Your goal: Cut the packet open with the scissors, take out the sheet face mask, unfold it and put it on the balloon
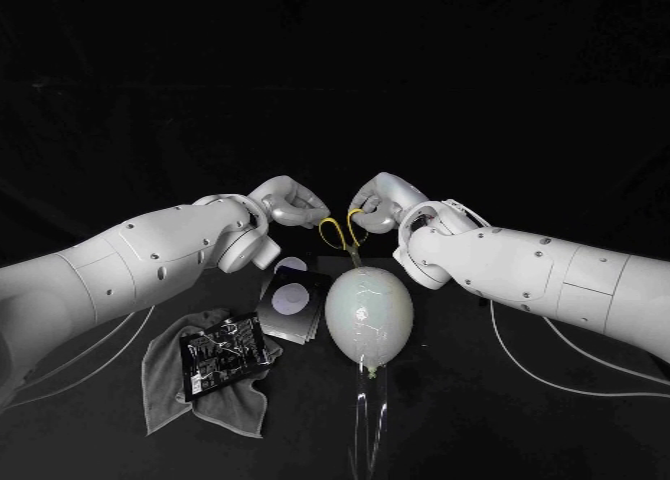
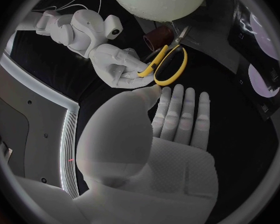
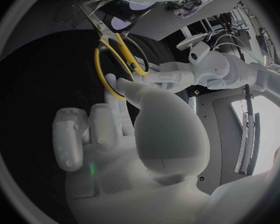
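**Hand status.** The right hand (image 1: 381, 203) grasps the scissors (image 1: 340, 232) at the yellow handle loops, w/ the thumb and a finger pinching one loop. The left hand (image 1: 285, 205) is released. In the left wrist view its fingers (image 2: 180, 109) lie flat and apart w/ nothing in them. Its thumb tip sits just beside a loop, and we cannot tell whether it touches.

**Position of parts.** Both hands hover over the far part of the table (image 1: 537, 430), close together, w/ the scissors between them. The scissors' long axis runs from the handles at the hands to the blades, and the tips point at the far end of the balloon (image 1: 370, 318). The packet (image 1: 292, 298), dark w/ a pale round mark, lies just beside the balloon on the left-arm side. We judge it uncut. A second dark glossy item (image 1: 220, 350) rests on a grey cloth (image 1: 205, 400) further toward the left arm. We cannot identify it.

**Governing relation.** The packet lies on the robot's side of the left hand and is nearer to that hand than to the right. It sits off to the left of the blade line, so the blades aim at the balloon and not at the packet.

**Next move (our judgement).** The right hand should put the scissors into the red-brown cup. The right arm need travel little.

**Caution.** The blade tips are near the balloon. Keep them clear of it.
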{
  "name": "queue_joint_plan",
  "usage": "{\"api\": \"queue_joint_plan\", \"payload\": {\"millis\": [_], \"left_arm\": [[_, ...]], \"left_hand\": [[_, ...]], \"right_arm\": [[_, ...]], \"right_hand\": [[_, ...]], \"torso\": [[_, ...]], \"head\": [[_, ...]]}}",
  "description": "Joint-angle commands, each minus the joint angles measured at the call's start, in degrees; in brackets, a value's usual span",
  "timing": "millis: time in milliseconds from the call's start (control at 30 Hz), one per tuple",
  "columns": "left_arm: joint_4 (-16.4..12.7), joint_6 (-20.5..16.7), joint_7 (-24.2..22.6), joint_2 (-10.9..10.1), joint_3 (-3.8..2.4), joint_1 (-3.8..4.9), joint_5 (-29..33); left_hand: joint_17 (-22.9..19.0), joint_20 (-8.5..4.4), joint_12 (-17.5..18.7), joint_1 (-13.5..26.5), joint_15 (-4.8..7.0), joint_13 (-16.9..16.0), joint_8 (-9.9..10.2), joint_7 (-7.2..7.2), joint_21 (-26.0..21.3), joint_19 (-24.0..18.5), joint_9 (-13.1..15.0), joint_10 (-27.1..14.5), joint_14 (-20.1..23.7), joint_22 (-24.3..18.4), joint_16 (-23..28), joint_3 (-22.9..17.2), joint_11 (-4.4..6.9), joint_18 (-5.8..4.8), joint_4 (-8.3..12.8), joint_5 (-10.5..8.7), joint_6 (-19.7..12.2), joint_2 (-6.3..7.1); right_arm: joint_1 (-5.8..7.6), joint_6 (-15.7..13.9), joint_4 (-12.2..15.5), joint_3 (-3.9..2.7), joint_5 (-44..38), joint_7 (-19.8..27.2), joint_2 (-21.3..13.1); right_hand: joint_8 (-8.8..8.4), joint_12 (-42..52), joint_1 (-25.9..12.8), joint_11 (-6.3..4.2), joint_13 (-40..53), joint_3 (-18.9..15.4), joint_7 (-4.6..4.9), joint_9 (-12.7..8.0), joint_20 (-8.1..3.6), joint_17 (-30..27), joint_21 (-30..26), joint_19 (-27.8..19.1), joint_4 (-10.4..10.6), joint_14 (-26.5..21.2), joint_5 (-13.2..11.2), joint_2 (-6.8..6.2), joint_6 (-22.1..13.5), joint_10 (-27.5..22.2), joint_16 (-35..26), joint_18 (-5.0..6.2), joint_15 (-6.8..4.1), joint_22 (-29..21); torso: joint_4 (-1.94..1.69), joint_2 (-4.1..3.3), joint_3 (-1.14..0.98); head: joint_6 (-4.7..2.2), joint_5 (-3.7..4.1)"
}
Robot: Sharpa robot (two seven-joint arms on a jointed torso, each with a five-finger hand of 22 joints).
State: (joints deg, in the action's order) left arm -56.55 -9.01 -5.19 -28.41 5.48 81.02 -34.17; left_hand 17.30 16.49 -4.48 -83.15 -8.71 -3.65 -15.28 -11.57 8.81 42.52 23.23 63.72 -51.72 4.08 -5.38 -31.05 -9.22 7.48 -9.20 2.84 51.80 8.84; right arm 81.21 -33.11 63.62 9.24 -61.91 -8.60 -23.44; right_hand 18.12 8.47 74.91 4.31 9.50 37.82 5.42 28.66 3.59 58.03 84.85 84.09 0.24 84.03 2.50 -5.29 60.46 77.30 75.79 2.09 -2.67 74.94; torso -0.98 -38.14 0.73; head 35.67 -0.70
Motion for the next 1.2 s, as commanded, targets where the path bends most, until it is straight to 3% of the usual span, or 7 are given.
{"api": "queue_joint_plan", "payload": {"millis": [33, 267, 533, 800, 1200], "left_arm": [[0.04, -3.06, -1.72, -0.34, -0.05, 0.06, 5.27], [0.12, -5.65, -2.72, -1.53, -0.10, 0.06, 10.23], [-0.06, -5.56, -2.58, -2.31, -0.11, 0.06, 11.63], [-0.96, -5.77, -3.23, -3.40, -0.11, 0.03, 13.39], [-5.73, -6.65, -5.94, -7.60, -0.12, -0.34, 18.60]], "left_hand": [[-0.07, 0.07, 0.33, 0.93, 0.13, 0.03, 0.17, -0.25, 0.29, 0.58, -0.11, 0.37, -0.51, 0.08, -0.32, -0.03, -0.06, 0.29, -0.55, -0.09, 0.20, 0.10], [-0.12, 0.07, 0.57, 2.15, 0.15, 0.03, 0.41, -0.44, 0.40, 1.03, -0.39, 0.46, -0.81, 0.08, -0.49, 0.43, -0.15, 0.60, -1.39, -0.09, 0.20, 0.87], [-0.13, 0.07, 0.60, 2.22, 0.15, 0.03, 0.45, -0.45, 0.41, 1.08, -0.42, 0.45, -0.83, 0.08, -0.50, 0.47, -0.16, 0.63, -1.45, -0.09, 0.19, 0.95], [-0.14, 0.05, 0.62, 2.18, 0.18, 0.02, 0.47, -0.38, 0.48, 1.26, -0.47, 0.50, -0.94, 0.10, -0.56, 0.40, -0.12, 0.75, -1.46, -0.08, 0.25, 0.95], [-0.13, -0.02, 0.70, 1.80, 0.38, 0.02, 0.58, -0.33, 1.07, 2.61, -0.74, 0.68, -1.64, 0.27, -0.99, 0.08, -0.01, 1.63, -1.34, -0.07, 0.56, 1.08]], "right_arm": [[0.12, -5.31, 0.12, -0.10, 1.84, 3.98, -0.07], [0.15, -9.64, 0.23, -0.23, 5.91, 7.51, -0.18], [0.34, -11.39, 0.47, -0.74, 8.53, 9.28, -0.57], [1.06, -11.88, 0.22, -1.24, 9.04, 9.60, -1.60], [2.71, -9.35, 1.50, -1.63, 9.59, 9.30, -8.02]], "right_hand": [[0.34, -0.28, 0.16, -3.19, 0.06, 0.49, 0.05, 0.23, -0.37, -0.04, -0.12, 3.39, -0.02, 0.36, 0.30, 0.58, -0.46, 4.34, -0.23, -0.84, -0.27, 13.41], [0.35, -0.30, 0.14, -3.18, 0.07, 0.52, 0.06, 0.26, -0.36, -0.02, -0.03, 3.43, -0.03, 0.37, 0.30, 0.58, -0.49, 4.31, -0.22, -0.86, -0.26, 13.44], [0.37, -0.37, 0.09, -3.16, 0.10, 0.61, 0.08, 0.34, -0.36, -0.11, -0.16, 3.37, -0.07, 0.36, 0.30, 0.58, -0.56, 4.24, -0.26, -0.83, -0.25, 13.39], [0.39, -0.44, 0.04, -3.14, 0.13, 0.70, 0.11, 0.43, -0.35, -0.09, -0.19, 3.35, -0.12, 0.37, 0.31, 0.57, -0.65, 4.16, -0.26, -0.82, -0.23, 13.38], [0.44, -0.49, 0.01, -3.13, 0.17, 0.76, 0.12, 0.54, -0.34, 0.16, -0.13, 3.37, -0.21, 0.42, 0.29, 0.48, -0.71, 4.12, -0.14, -0.83, -0.22, 13.40]], "torso": [[-0.03, -0.01, 0.00], [-0.11, -0.07, 0.00], [-0.11, -0.03, 0.01], [0.08, 0.02, 0.04], [0.19, 0.10, -0.06]], "head": [[-0.06, 0.09], [-0.16, 0.22], [-0.08, 0.21], [-0.13, 0.29], [-0.59, 1.89]]}}
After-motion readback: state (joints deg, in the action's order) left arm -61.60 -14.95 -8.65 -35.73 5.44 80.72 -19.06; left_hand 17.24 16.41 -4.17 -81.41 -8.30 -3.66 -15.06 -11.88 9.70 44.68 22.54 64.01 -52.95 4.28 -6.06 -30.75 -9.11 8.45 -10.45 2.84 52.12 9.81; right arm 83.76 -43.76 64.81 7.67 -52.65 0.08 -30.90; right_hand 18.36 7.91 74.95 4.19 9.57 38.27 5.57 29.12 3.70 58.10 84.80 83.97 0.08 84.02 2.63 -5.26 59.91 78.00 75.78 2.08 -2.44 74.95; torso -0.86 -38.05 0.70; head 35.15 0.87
